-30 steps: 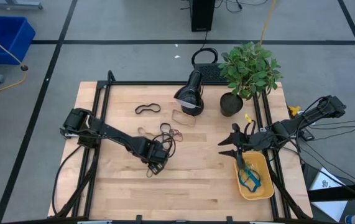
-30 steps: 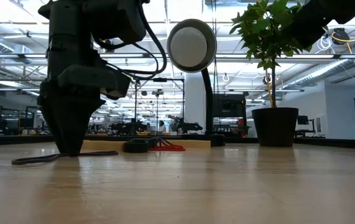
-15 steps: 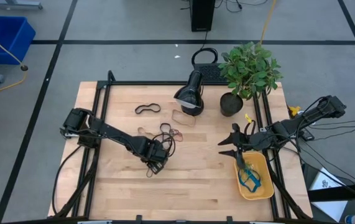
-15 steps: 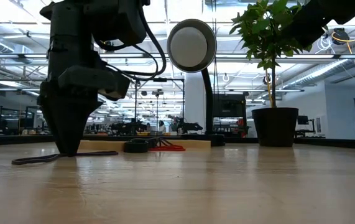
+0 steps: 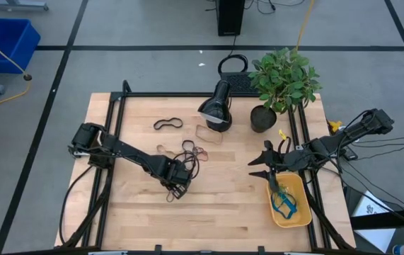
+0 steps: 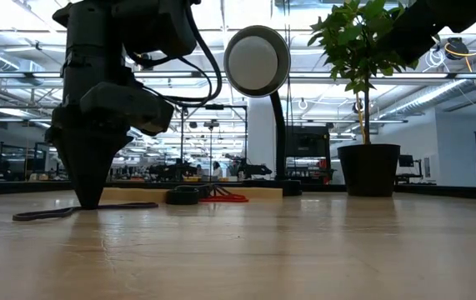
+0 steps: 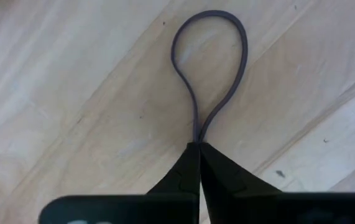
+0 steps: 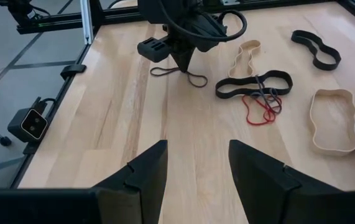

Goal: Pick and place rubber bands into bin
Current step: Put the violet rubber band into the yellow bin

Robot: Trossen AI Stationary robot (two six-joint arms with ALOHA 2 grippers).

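A thin dark rubber band (image 7: 211, 59) lies flat on the wooden table, a little left of its middle. My left gripper (image 5: 177, 190) stands over the band, fingers pointing down, and is shut on it. One loop of the band (image 8: 194, 78) sticks out on each side of the fingers. The yellow bin (image 5: 299, 216) sits at the table's near right corner with blue and green rubber bands (image 5: 283, 202) lying in it. My right gripper (image 5: 257, 167) hangs open just beyond the bin's far end and holds nothing. My left gripper pinches the dark band near its middle, squeezing its two strands together (image 7: 196, 135) between the fingertips. The fingers (image 6: 87, 196) come from above, pointing down, and lie across the band. Both ends of the band (image 6: 42, 214) rest flat on the table.
More bands lie beyond the left gripper: a black, red and tan cluster (image 5: 191, 150), a black one (image 5: 168, 124) and a tan one (image 5: 209, 134). A black lamp (image 5: 216, 110) and a potted plant (image 5: 281, 81) stand at the far edge. A blue crate (image 5: 7, 42) is on the floor.
My left gripper has shut in place on the dark band, its tips staying down at the table. The band has stayed on the wood.
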